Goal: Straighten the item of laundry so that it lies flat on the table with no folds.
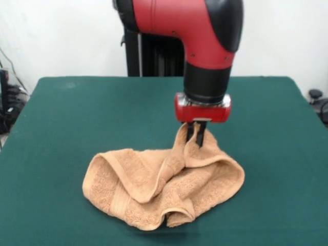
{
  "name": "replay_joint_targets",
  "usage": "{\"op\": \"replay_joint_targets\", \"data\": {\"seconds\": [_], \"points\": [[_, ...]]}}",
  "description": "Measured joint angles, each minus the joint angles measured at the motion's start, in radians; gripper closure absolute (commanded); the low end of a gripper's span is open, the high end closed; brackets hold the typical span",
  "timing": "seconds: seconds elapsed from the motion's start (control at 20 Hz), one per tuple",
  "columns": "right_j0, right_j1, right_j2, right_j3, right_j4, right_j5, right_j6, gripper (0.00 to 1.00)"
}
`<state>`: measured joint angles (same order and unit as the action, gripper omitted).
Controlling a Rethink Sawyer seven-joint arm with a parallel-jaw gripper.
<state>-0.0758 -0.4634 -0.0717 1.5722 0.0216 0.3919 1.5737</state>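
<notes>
Gripper (196,137) pinching towel (159,187) far edge.

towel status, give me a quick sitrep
End effector shut on towel, pinching a raised peak at its far edge. Towel crumpled, folded over itself, not flat. Table around it unobstructed.

Dark green felt-like table (61,133), rectangular top spanning nearly the full front view, tan-orange terry towel (154,187) lying crumpled on its near centre (folds and rolled edges, one point raised off the surface), remaining surface bare green felt
</notes>
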Motion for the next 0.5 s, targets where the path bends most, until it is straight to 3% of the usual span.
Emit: {"op": "replay_joint_targets", "data": {"seconds": [0.25,0.5], "points": [[0.076,-0.102,-0.038,0.029,0.013,0.023,0.001,1.0],[0.101,-0.185,-0.047,0.07,0.021,0.023,0.001,1.0]]}}
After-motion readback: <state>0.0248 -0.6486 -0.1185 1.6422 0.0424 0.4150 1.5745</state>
